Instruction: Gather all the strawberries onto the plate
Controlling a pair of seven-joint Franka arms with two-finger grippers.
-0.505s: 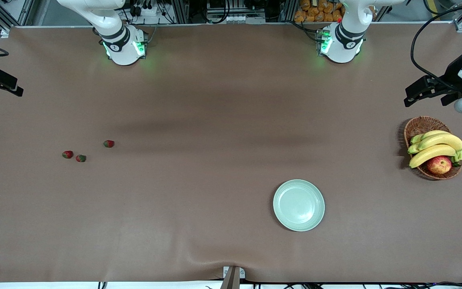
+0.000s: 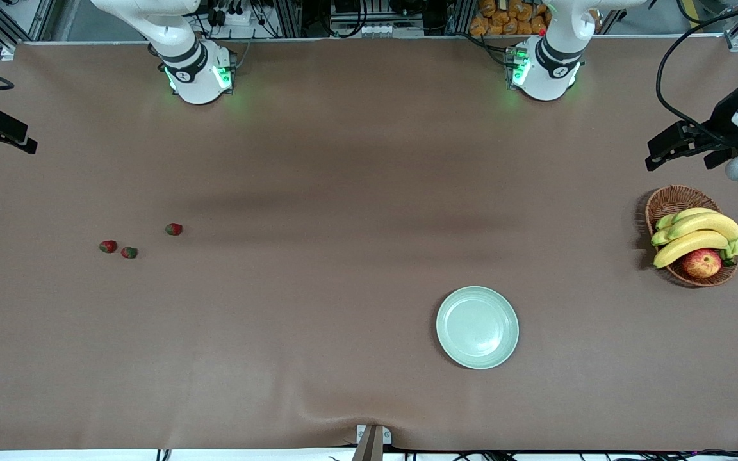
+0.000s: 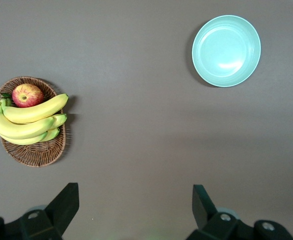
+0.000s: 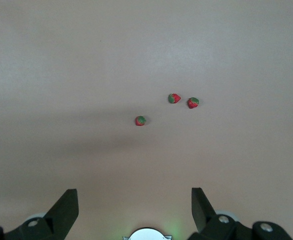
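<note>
- Front view: three strawberries [image 2: 107,246] [image 2: 129,252] [image 2: 173,229] are seen on the desk [image 2: 318,192] toward the right arm's end, well apart from the plate [image 2: 477,327].
- Left gripper [image 3: 136,210]: jaws are held wide apart, empty, raised over bare desk.
- Right gripper [image 4: 135,210]: jaws are spread wide, empty, over bare desk.

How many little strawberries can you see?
3 strawberries, all on the table toward the right arm's end: one alone, two close together nearer the front camera. None is on the plate. None looks hidden.

Table [image 2: 369,192]: was covered in brown cloth, lit unevenly.
Frame [image 2: 292,16]: aluminium rails and cables [image 2: 670,70] ran along the table's edge.
</note>
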